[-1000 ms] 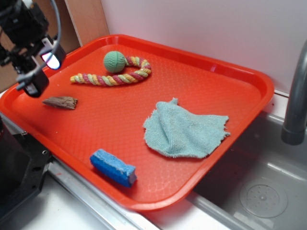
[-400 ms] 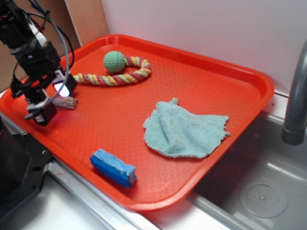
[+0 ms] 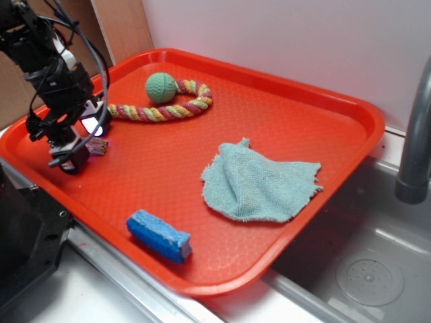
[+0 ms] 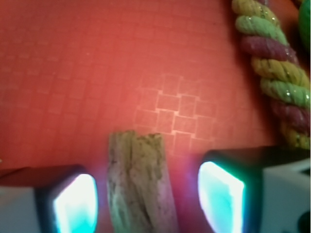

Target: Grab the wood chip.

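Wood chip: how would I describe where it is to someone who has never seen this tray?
Start at the red tray and go to its left edge, where the gripper stands open astride the wood chip. It lies just in front of the braided rope, and is the only rough, brown-grey thing there.

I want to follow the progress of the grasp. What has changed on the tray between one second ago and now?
The pincer has come down from above the tray's left corner to the wood chip. Its open fingers now stand on both sides of the chip, not yet shut on it. The chip, rope toy, green cloth and blue sponge lie as before on the red tray.
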`<state>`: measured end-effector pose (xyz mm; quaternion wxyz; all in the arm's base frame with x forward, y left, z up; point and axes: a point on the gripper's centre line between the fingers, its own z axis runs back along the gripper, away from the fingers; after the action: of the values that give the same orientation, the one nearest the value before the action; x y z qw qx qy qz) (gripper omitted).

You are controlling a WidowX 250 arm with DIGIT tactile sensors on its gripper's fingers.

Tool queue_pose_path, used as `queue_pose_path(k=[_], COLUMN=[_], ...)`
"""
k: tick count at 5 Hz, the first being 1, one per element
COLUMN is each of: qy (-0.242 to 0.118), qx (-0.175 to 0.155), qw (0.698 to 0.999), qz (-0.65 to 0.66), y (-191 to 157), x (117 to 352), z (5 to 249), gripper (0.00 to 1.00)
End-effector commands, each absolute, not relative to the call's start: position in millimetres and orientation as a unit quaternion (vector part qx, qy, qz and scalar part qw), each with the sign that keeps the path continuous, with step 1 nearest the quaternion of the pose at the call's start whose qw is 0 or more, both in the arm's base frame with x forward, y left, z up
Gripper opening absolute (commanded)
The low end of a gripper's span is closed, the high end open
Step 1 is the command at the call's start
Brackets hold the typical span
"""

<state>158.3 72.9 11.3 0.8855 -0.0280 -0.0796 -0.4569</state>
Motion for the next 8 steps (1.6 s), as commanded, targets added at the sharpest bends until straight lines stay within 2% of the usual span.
queue_pose_path(k=[1, 2, 3, 4, 5, 6, 7, 8], qy=[-0.059, -0.038, -0.018, 0.014, 0.059, 0.036, 0.001, -0.026], qx=[-0.034, -0.016, 0.015, 0.048, 0.042, 0.016, -0.001, -0.005], qw=[0.879, 0.874, 0.904, 0.949, 0.979, 0.997, 1.0, 0.999], qz=[-0.472, -0.484, -0.427, -0.311, -0.193, -0.07, -0.005, 0.028], y=[58.1, 49.4, 38.6, 17.9, -0.9, -3.3, -5.3, -8.0], x=[145.9, 144.7, 148.3, 163.1, 179.4, 191.8, 193.9, 189.4], z=[2.4, 6.3, 30.5, 61.4, 94.3, 126.1, 163.2, 194.5], gripper=[0.0, 0.0, 0.0, 0.0, 0.0, 0.0, 0.0, 0.0])
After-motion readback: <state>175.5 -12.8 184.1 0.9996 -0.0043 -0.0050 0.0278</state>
